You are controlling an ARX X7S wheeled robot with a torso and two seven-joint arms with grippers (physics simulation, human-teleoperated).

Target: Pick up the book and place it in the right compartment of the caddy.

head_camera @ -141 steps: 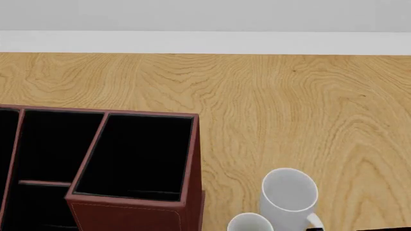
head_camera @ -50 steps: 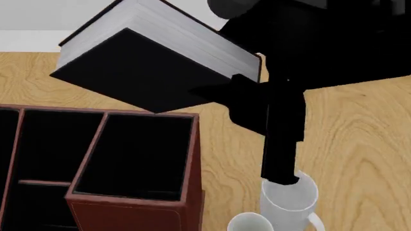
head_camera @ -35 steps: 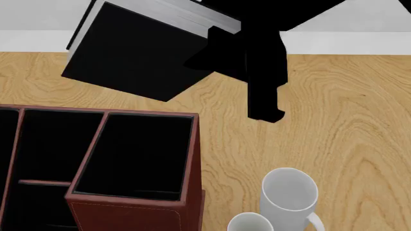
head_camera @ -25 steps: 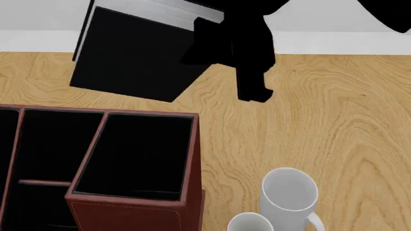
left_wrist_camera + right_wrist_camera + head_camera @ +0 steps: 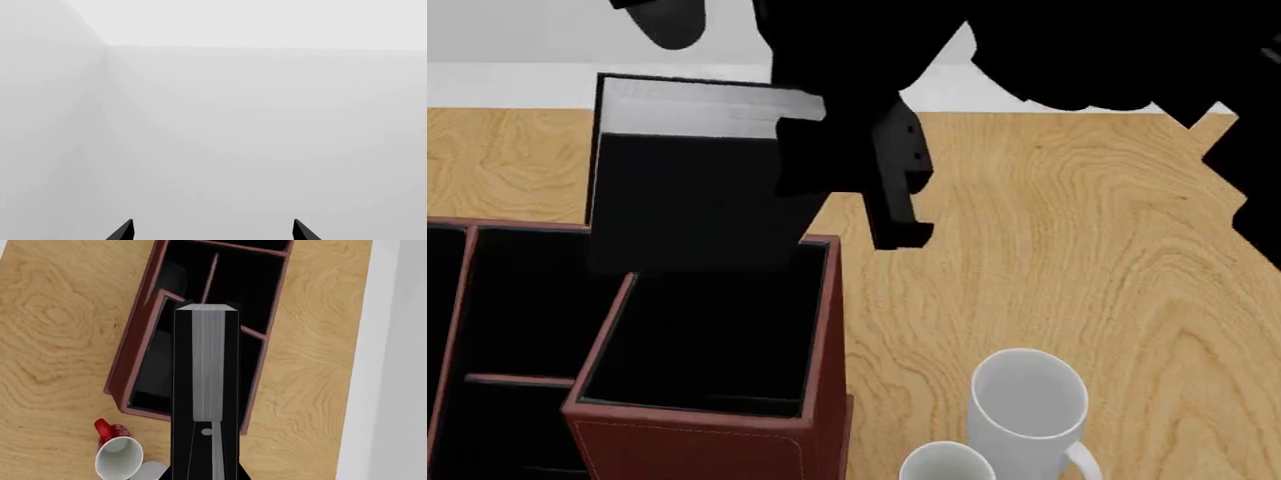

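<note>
My right gripper (image 5: 205,440) clenches the book (image 5: 687,180) upright above the caddy (image 5: 821,330), pickup done, lowering into the right compartment (image 5: 707,340) left; left gripper (image 5: 212,231) spread, empty.

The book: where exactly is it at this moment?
In the head view the book hangs upright in the right gripper, above the far edge of the caddy's right compartment, left of the white mugs.
</note>
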